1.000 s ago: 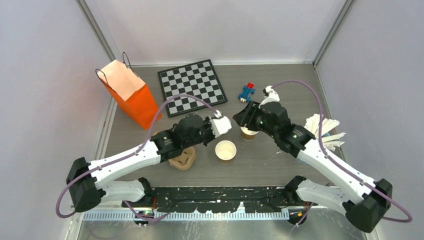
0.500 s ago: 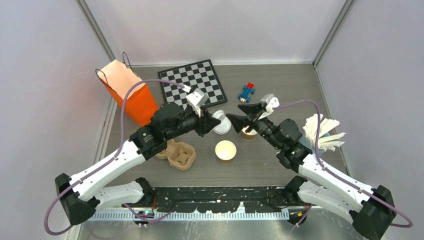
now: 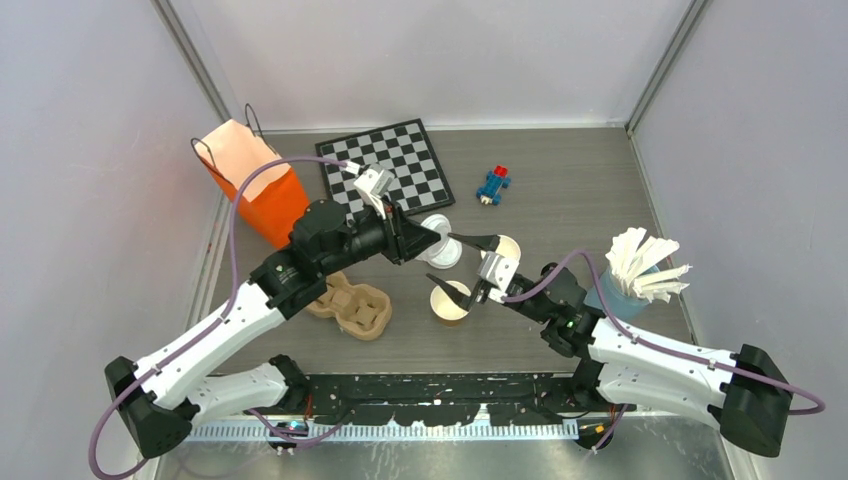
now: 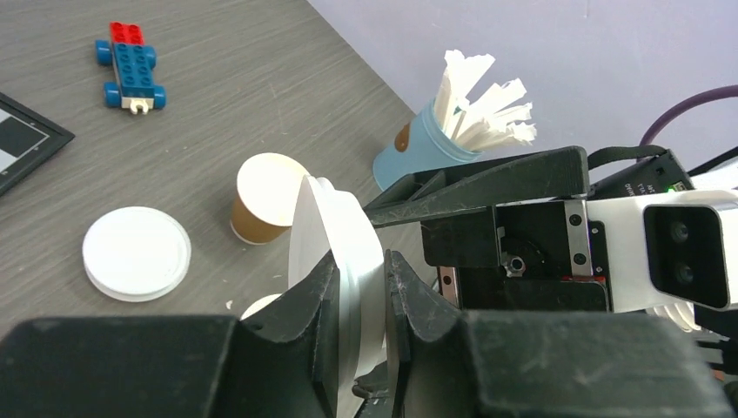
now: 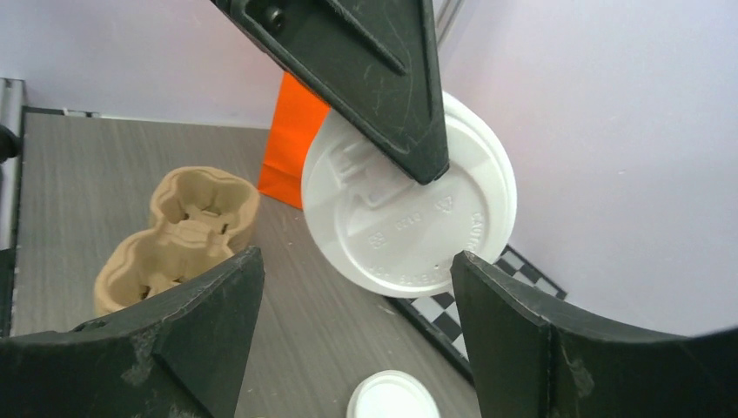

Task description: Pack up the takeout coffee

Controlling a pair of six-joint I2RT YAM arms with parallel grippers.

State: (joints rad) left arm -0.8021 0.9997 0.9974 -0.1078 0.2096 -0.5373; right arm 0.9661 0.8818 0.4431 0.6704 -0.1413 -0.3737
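My left gripper (image 4: 361,283) is shut on a white plastic lid (image 4: 335,235), held on edge above the table. That lid (image 5: 409,209) faces my right gripper (image 5: 354,261), whose jaws stand wide open on either side of it without touching. Two brown takeout coffee cups stand uncovered: one (image 3: 450,303) below the grippers, one (image 3: 506,248) just behind the right gripper (image 3: 460,266). A second white lid (image 3: 444,257) lies flat on the table behind the near cup.
The tan pulp cup tray (image 3: 352,307) sits left of the near cup. An orange paper bag (image 3: 258,188) stands at the back left beside a chessboard (image 3: 385,165). A blue toy car (image 3: 492,185) lies further back. A blue tumbler (image 3: 612,293) of wrapped straws stands right.
The left arm lifted the lid nearly straight up. The right gripper came off the far cup, swung toward the near side, and opened wide facing the lid.
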